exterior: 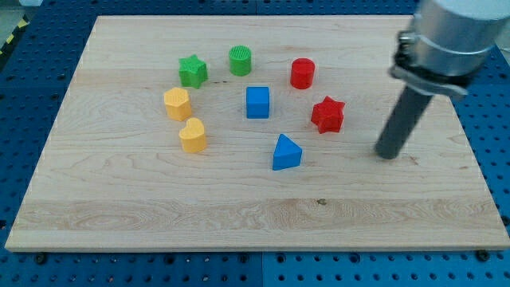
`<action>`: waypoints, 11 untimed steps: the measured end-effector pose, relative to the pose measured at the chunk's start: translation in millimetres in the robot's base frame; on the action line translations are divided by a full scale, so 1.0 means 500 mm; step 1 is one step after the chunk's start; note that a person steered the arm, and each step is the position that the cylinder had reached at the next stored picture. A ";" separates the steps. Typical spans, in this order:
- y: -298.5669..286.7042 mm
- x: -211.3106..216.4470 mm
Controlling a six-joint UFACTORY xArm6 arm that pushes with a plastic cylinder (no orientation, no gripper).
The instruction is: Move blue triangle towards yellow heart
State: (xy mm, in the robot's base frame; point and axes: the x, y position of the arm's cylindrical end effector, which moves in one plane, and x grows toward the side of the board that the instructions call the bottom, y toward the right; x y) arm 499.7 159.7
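The blue triangle (pixel 286 152) lies on the wooden board near the middle, a little below centre. The yellow heart (pixel 193 135) lies to its left, slightly higher. My tip (pixel 387 153) rests on the board well to the right of the blue triangle, at about the same height in the view, apart from every block. The red star (pixel 327 114) sits between them, up and to the left of my tip.
A blue cube (pixel 257 102) sits above the triangle. A yellow hexagon block (pixel 177 104) is above the heart. A green star (pixel 192 71), a green cylinder (pixel 240 60) and a red cylinder (pixel 302 73) lie along the top. The board (pixel 239 215) rests on blue pegboard.
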 end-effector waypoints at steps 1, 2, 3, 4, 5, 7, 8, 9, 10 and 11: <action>-0.009 0.000; -0.094 -0.001; -0.186 -0.001; -0.234 -0.001; -0.267 0.001; -0.271 0.083; -0.306 0.085; -0.338 0.066; -0.373 0.066; -0.393 0.058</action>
